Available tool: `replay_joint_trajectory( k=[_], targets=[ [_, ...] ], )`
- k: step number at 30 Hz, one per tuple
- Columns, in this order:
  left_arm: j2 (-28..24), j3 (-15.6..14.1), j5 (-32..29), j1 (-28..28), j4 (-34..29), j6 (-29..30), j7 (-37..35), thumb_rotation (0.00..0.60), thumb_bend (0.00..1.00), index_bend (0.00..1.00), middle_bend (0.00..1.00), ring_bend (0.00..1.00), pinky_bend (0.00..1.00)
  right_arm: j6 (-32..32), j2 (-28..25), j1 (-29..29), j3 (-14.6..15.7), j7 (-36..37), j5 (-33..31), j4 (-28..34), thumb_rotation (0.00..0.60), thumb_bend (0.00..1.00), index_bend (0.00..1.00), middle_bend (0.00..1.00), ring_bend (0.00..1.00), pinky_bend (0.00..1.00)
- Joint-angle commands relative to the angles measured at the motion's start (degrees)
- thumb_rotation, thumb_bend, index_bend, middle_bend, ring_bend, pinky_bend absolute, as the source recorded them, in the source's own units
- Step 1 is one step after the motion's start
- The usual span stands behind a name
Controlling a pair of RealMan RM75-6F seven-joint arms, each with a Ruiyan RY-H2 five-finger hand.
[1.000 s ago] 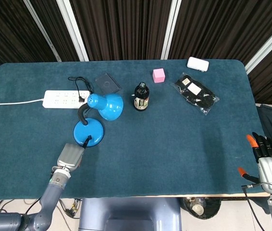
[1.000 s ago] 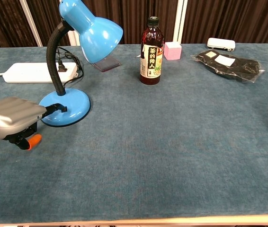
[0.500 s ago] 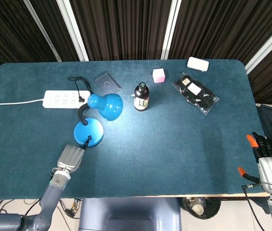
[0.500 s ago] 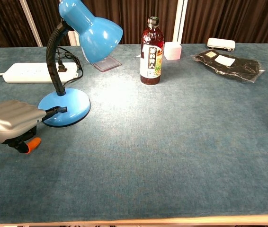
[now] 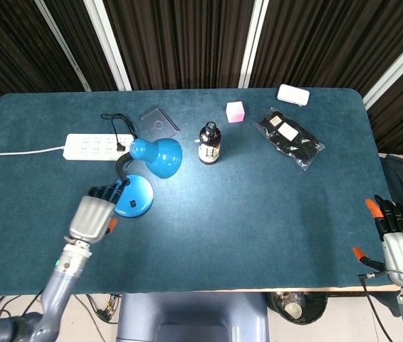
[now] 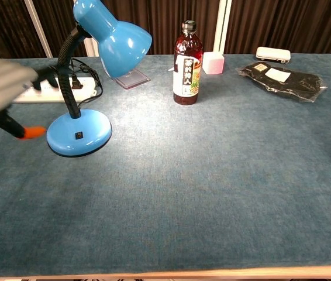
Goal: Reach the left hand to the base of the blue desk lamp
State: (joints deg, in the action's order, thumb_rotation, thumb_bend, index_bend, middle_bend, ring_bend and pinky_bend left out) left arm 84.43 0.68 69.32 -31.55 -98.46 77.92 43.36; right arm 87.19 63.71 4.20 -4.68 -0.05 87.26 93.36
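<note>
The blue desk lamp stands left of centre, its round base [image 5: 133, 197] [image 6: 79, 135] on the cloth and its shade [image 5: 158, 157] [image 6: 113, 36] bent over on a black gooseneck. My left hand [image 5: 92, 215] [image 6: 3, 89] hovers just left of the base, raised off the table, fingers stretched toward the base's left rim and holding nothing. It is blurred in the chest view, so I cannot tell whether it touches. My right hand [image 5: 399, 246] rests off the table's front right corner, fingers apart and empty; the chest view does not show it.
A white power strip [image 5: 95, 147] [image 6: 37, 90] with the lamp's plug lies behind the base. A dark bottle [image 5: 210, 143] [image 6: 188, 63] stands right of the shade. Farther back lie a dark square case [image 5: 159, 122], a pink cube [image 5: 235, 111], a black packet [image 5: 290, 137] and a white case [image 5: 292, 94].
My left hand has risen from the table in front of the base and swung forward and left, now beside the base's left rim. The right hand has stayed still.
</note>
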Motion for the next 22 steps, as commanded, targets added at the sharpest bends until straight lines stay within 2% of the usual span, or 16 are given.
replay_joint_trajectory(
  k=[1, 7, 14, 18, 22],
  targets=[
    [-5.7, -3.2, 3.8, 4.1, -2.7, 3.9, -3.7, 0.6, 0.07, 0.0, 0.0, 0.0, 0.0, 0.1, 0.0, 0.0, 0.0, -0.3, 0.1, -0.1, 0.6, 0.25, 0.0, 0.0, 0.0, 0.0],
    [-11.4, -7.8, 9.6, 10.6, -0.5, 9.7, -12.3, 0.6, 0.05, 0.0, 0.0, 0.0, 0.0, 0.1, 0.2, 0.0, 0.0, -1.1, 0.1, -0.1, 0.6, 0.25, 0.0, 0.0, 0.0, 0.0],
    [-15.4, -10.9, 14.0, 17.4, 4.0, 15.6, -23.1, 0.6, 0.05, 0.0, 0.0, 0.0, 0.0, 0.3, 0.3, 0.0, 0.2, -1.7, 0.5, -0.4, 0.6, 0.25, 0.0, 0.0, 0.0, 0.0],
    [-16.2, -10.2, 13.4, 18.9, 4.9, 15.4, -27.1, 0.6, 0.05, 0.0, 0.0, 0.0, 0.0, 0.3, 0.3, 0.0, 0.2, -1.8, 0.6, -0.5, 0.6, 0.25, 0.0, 0.0, 0.0, 0.0],
    [-16.2, -9.7, 13.5, 19.1, 5.0, 14.0, -27.2, 0.6, 0.05, 0.0, 0.0, 0.0, 0.0, 0.3, 0.3, 0.0, 0.3, -1.9, 0.8, -0.6, 0.6, 0.25, 0.0, 0.0, 0.0, 0.0]
  ],
)
